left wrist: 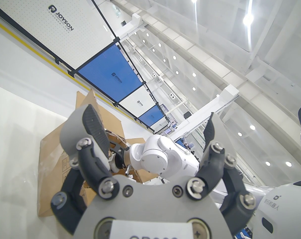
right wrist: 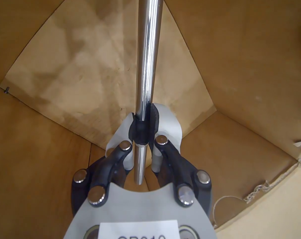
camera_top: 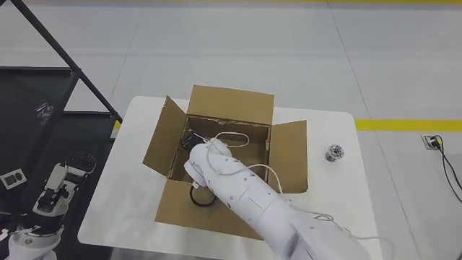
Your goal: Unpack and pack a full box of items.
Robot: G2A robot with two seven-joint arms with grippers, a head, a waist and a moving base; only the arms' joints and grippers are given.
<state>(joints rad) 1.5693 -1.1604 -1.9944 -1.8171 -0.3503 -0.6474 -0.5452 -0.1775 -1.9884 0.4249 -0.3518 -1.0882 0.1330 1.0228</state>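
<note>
White worktop (camera_top: 339, 188), cardboard box (camera_top: 231, 105). Logged steel rod (right wrist: 149, 50), likely stiff, slippery, pinched near its end by right pincer (right wrist: 143, 128); left pincer (left wrist: 151, 120) spread, empty.

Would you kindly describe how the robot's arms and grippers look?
The right arm is glossy white with rounded segments and a thin white cable along it. The left gripper and right gripper have black linkages, silver bolts, ribbed black pads, grey plates and white labels.
</note>
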